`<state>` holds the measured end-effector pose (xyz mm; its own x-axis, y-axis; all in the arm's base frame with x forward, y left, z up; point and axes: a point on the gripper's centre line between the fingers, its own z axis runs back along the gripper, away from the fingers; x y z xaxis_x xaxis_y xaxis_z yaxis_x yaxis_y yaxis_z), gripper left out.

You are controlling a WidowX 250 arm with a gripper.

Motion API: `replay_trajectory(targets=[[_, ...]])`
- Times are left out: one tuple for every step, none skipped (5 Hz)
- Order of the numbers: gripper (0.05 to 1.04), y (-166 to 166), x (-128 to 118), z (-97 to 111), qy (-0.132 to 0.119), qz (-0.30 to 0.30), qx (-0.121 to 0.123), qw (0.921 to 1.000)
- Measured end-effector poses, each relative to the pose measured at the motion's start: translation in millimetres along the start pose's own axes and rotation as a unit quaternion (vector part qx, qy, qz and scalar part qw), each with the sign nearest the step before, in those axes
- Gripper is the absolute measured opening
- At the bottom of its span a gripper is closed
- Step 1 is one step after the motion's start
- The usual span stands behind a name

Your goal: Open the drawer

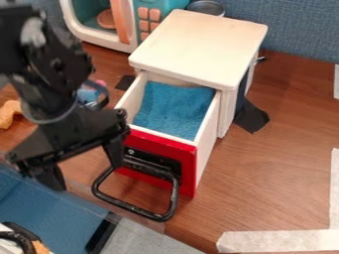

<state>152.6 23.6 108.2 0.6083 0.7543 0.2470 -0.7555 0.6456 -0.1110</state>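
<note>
Drawer [188, 171] stands well out of its white cabinet [198, 44] on the counter [271, 163], so I judge the opening all but done. My tool [86, 177] is released, its fingers spread apart, near the handle's [132, 208] upper-left end. The long bar slants down rightward, parallel to the red face; I'd back off leftward, lest I snag it. I can read no lettering on the black plate [167, 159].

Handle [175, 196] juts beyond drawer front [188, 171]; gap inside handle.
</note>
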Motion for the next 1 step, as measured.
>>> replay_trajectory(targets=[[1.001, -4.8, -3.2, 13.5, -0.027, -0.113, 0.040, 0.9924]])
